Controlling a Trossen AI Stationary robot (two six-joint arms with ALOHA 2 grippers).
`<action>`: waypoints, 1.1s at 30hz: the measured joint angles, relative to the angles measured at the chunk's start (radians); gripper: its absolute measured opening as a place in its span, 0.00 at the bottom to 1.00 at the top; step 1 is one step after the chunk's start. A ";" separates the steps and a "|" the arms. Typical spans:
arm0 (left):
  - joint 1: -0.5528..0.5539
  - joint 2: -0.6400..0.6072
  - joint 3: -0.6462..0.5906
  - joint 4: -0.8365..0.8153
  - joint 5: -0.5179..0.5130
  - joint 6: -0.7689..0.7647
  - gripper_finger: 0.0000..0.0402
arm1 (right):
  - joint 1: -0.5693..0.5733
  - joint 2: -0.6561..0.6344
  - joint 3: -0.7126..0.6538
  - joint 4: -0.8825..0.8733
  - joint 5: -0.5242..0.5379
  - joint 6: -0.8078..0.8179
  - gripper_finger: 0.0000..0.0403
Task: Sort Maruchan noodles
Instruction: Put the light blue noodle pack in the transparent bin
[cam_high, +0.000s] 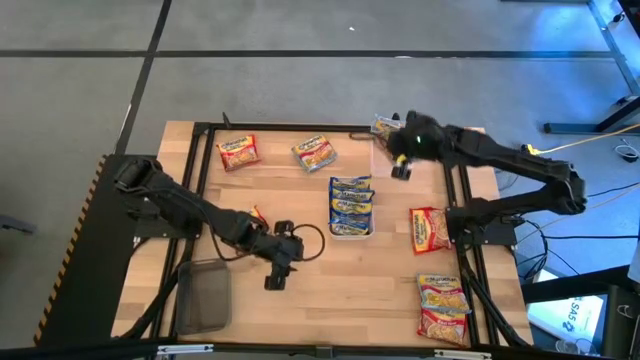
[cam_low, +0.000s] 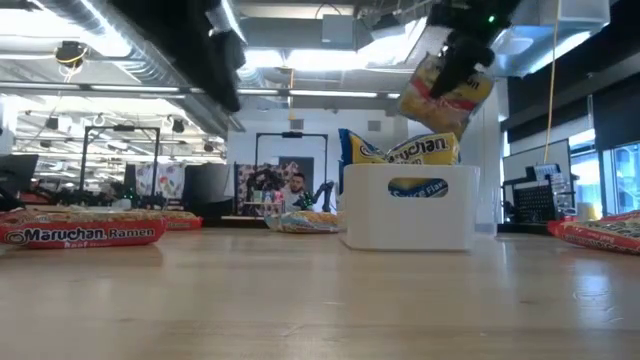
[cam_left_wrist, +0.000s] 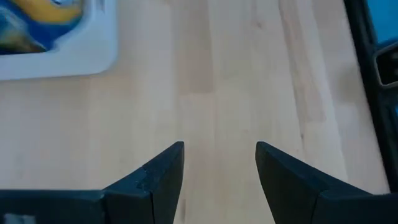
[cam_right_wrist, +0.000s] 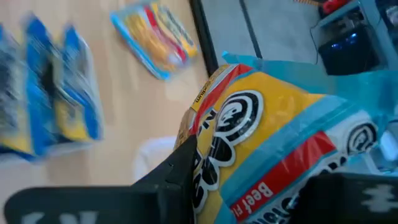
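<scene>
Table (cam_high: 300, 270): I am watching a wooden top with Maruchan noodles scattered across it; the biggest risk is a dropped packet landing among unsorted ones or over the far edge.
White tray (cam_high: 351, 232): it is standing near mid-table, holding blue-bordered packets (cam_high: 351, 200) upright; a clumsy pass could be tipping them.
Right gripper (cam_high: 402, 165): it is hanging above the far right part of the table, clamped on a lifted packet (cam_right_wrist: 273, 143).
Lifted packet: it is dangling by one edge, so I judge it could be slipping or swinging during travel.
Red packets (cam_high: 443, 305): these are spread around the table, well apart from the tray.
Left gripper (cam_left_wrist: 219, 168): it is hovering near mid-table with fingers spread and nothing between them.
</scene>
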 joint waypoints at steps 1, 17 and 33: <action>0.004 -0.002 0.002 0.012 -0.001 0.000 0.48 | -0.029 0.018 0.016 -0.012 -0.017 -0.058 0.26; 0.020 -0.070 -0.115 0.128 -0.082 -0.024 0.48 | -0.348 0.365 0.081 -0.053 -0.136 -0.397 0.21; 0.017 -0.068 -0.207 0.327 -0.078 -0.067 0.48 | -0.371 0.518 0.081 -0.053 -0.214 -0.424 0.22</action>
